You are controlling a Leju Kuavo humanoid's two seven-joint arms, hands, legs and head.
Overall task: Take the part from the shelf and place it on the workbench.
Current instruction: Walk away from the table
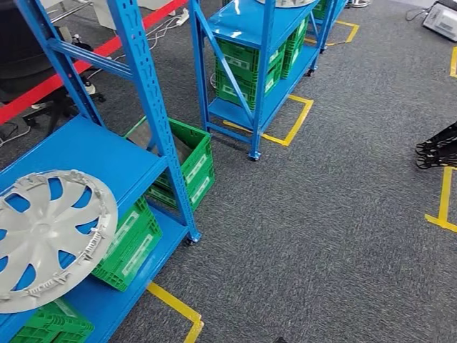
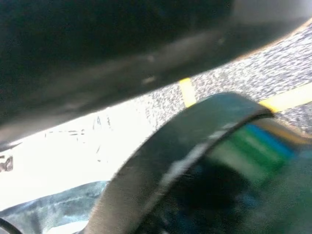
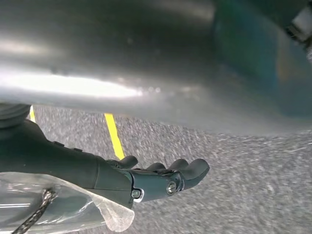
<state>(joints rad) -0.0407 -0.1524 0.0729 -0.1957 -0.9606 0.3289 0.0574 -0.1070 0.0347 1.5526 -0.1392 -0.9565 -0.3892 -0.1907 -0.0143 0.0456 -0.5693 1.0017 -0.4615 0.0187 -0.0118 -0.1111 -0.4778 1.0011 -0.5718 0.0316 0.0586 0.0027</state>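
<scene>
At the lower left of the head view the grey wheel-cover part lies flat on the blue shelf, green crates beneath, while the right hand hangs over carpet, fingers extended, empty; the left hand's state cannot be told.

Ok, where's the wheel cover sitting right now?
In the head view the grey wheel cover lies flat on the blue shelf at lower left, overhanging its front edge above a green crate on the tier below.

three blue shelves, two grey wheel covers, about six green crates, one hand
</scene>
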